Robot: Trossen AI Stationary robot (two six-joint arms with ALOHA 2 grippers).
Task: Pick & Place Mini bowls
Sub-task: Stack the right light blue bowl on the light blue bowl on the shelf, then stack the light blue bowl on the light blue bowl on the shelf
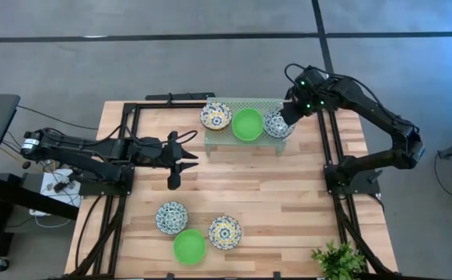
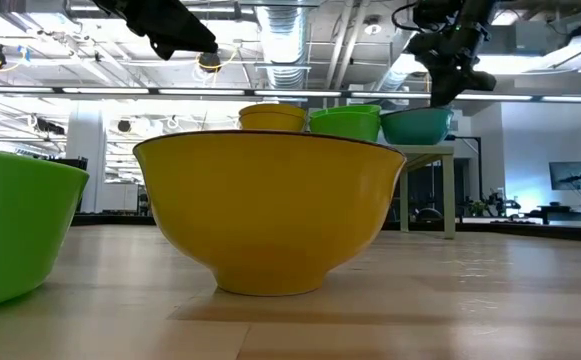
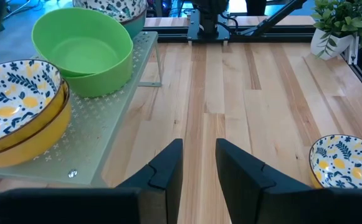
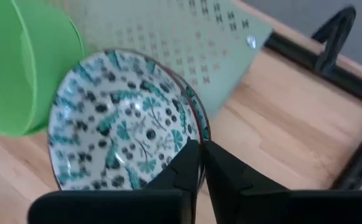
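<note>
While its rim sits pinched between the nearly closed fingers of the right end effector (image 4: 200, 163), the blue-green patterned bowl (image 4: 121, 124) rests on the pale perforated rack (image 1: 264, 105) at the far side of the counter (image 1: 288, 202), at that rack's right-hand end. The grip falls on the bowl's right edge, so the bowl lies toward the counter's centre from the fingers, with a plain green bowl (image 1: 248, 124) just beside it and a yellow-centred bowl (image 1: 215, 116) at the rack's other end. The right arm reaches in from its mount at the right edge, elbow folded back and wrist angled down onto the rim. The left end effector (image 3: 199, 163) hovers over bare wood left of centre, fingers parted and holding nothing. Three more bowls, one blue-green patterned (image 1: 171, 217), one plain green (image 1: 188, 246) and one yellow-centred (image 1: 225, 232), cluster near the front edge, well apart from both arms. A leafy plant (image 1: 339, 260) stands at the front right corner.
</note>
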